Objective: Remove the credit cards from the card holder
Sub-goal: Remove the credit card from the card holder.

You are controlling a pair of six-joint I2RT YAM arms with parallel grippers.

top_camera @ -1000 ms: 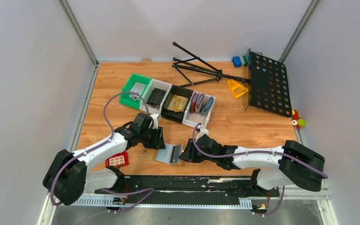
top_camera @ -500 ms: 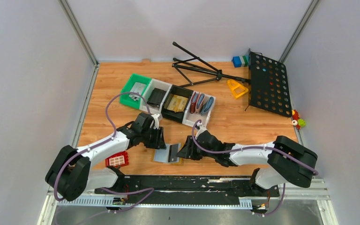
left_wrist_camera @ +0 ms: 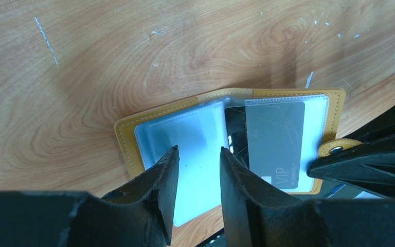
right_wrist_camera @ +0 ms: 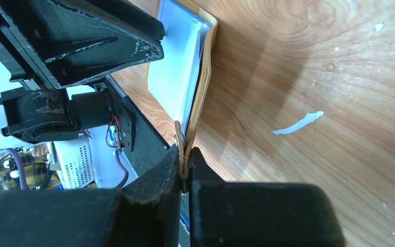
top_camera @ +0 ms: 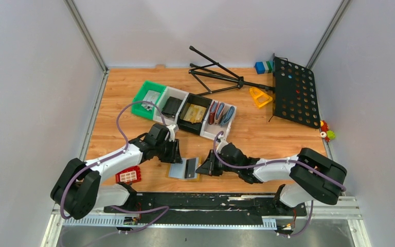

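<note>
Lying open on the table [top_camera: 267, 134] between both arms, the card holder [top_camera: 186, 168] shows pale lining and one dark grey card from above; the left wrist view reveals it sleeved in the half nearest its strap [left_wrist_camera: 339, 147]. Left fingers [left_wrist_camera: 162, 180] hover apart over the other half. The right wrist view shows the right fingers [right_wrist_camera: 157, 180] clamped on that strap. Counted: one holder, one visible card, two arms

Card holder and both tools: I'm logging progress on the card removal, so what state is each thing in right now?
card holder, open, lining facing up
card, inside the right-hand clear sleeve, not yet out
left tool, open, fingers down over the left sleeve
right tool, shut on the card holder's stud tab
</note>
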